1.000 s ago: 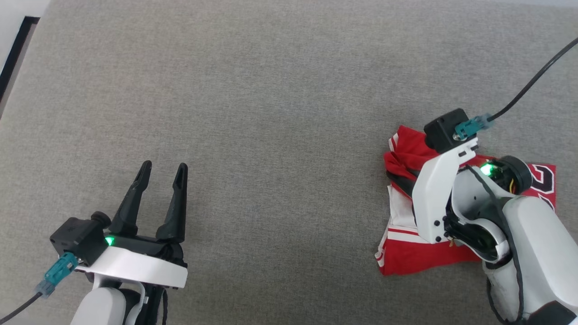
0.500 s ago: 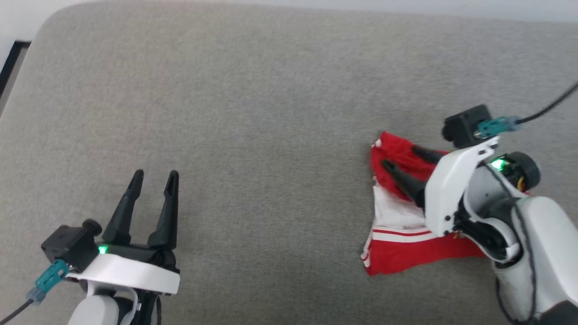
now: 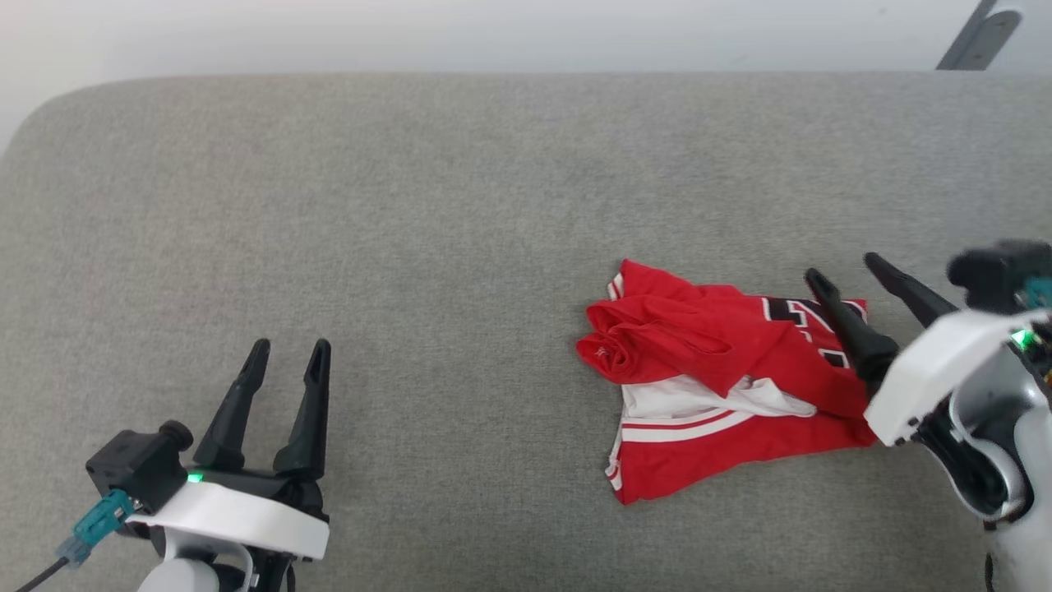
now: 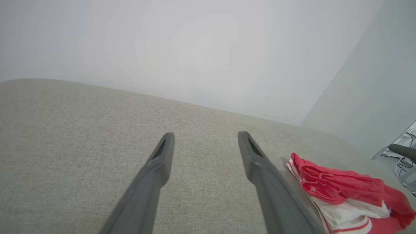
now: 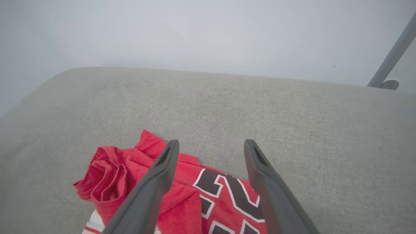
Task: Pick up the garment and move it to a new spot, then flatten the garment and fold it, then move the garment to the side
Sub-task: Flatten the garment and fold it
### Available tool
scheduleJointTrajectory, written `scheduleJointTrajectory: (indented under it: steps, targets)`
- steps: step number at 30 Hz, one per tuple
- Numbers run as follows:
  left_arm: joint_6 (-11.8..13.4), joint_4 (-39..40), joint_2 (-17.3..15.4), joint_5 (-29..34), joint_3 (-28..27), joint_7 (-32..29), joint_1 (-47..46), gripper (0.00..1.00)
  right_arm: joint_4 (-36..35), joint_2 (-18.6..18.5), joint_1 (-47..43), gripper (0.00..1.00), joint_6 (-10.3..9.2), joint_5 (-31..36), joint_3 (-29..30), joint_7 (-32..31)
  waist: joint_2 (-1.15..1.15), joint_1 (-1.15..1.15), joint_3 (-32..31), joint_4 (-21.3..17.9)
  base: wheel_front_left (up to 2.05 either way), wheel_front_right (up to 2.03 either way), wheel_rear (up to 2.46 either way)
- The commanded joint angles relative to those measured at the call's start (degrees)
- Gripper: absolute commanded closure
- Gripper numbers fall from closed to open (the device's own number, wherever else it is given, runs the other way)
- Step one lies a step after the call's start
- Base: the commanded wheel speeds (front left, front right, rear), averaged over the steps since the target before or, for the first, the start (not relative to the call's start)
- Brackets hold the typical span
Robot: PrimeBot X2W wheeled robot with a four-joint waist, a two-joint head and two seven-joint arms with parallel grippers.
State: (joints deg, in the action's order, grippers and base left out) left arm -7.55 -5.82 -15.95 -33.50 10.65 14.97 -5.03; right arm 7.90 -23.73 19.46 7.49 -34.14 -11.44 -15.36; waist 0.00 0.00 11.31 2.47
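— Where does the garment (image 3: 723, 378) lie?

— On the grey cushion (image 3: 460, 247), right of the middle in the head view and well apart from the left claw (image 3: 292, 347). It is a crumpled, partly folded heap, not spread flat.

— Which way does it run?

— Its long axis goes left to right across the head view, roughly in line with the cushion's far edge. The left end is a bunched roll of red cloth (image 3: 629, 345). The right end carries the dark numbers (image 3: 809, 316) edged in white. A white sleeve (image 3: 699, 395) and striped trim (image 3: 682, 427) show along the near side.

— And the right claw (image 3: 843, 268)?

— Spread wide and holding nothing. Its fingers point up and left in the head view and cross the numbered end. Its own wrist camera looks down on the garment (image 5: 123, 169) with the claw (image 5: 211, 142) framing the numbers; I cannot tell whether a finger touches the cloth.

— The left one?

— Also spread and empty — it sits at the lower left over bare cushion, fingers pointing away from the robot. From its wrist camera the claw (image 4: 205, 135) has the garment (image 4: 344, 188) off to its right.
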Motion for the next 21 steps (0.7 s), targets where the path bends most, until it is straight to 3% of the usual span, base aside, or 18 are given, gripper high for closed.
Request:
scheduleJointTrajectory:
  steps: [1, 2, 8, 12, 16, 21]
  targets:
    - [0.14, -0.31, -0.17, -0.2, -0.27, 0.27, 0.88, 0.0, 1.78, 0.05, -1.22, 0.0, 0.0, -0.36, 0.11, 4.22, 0.0, 0.0, -0.88, -0.7, 0.0, 0.0, 0.0]
    - [0.14, -0.31, -0.17, -0.2, -0.27, 0.27, 0.88, 0.0, 1.78, 0.05, -1.22, 0.0, 0.0, -0.36, 0.11, 4.22, 0.0, 0.0, -0.88, -0.7, 0.0, 0.0, 0.0]
    - [0.14, -1.27, -0.06, 0.43, -0.51, 0.27, 2.24, 0.0, 9.04, 0.39, -4.36, 0.0, 0.0, 1.61, 1.16, 20.56, 0.0, 0.0, -2.81, -1.3, 0.0, 0.0, 0.0]
    - [0.14, -1.89, 0.11, 0.97, -0.96, 0.27, 3.33, 0.0, 11.77, 1.63, -6.28, 0.0, 0.0, 3.6, 1.97, 28.04, 0.0, 0.0, -3.93, -1.34, 0.0, 0.0, 0.0]
    - [0.14, -0.87, 0.47, 2.01, -2.3, 0.28, 4.46, 0.0, 10.66, 3.55, -8.91, 0.0, 0.0, 5.97, 5.62, 30.34, 0.0, 0.0, -5.16, -0.95, 0.0, 0.0, 0.0]
    - [0.14, 0.83, 0.59, 3.98, -3.72, 0.27, 6.69, 0.0, 4.3, 7.05, -14.62, 0.0, 0.0, 10.24, 11.9, 30.57, 0.0, 0.0, -6.49, -0.14, 0.0, 0.0, 0.0]
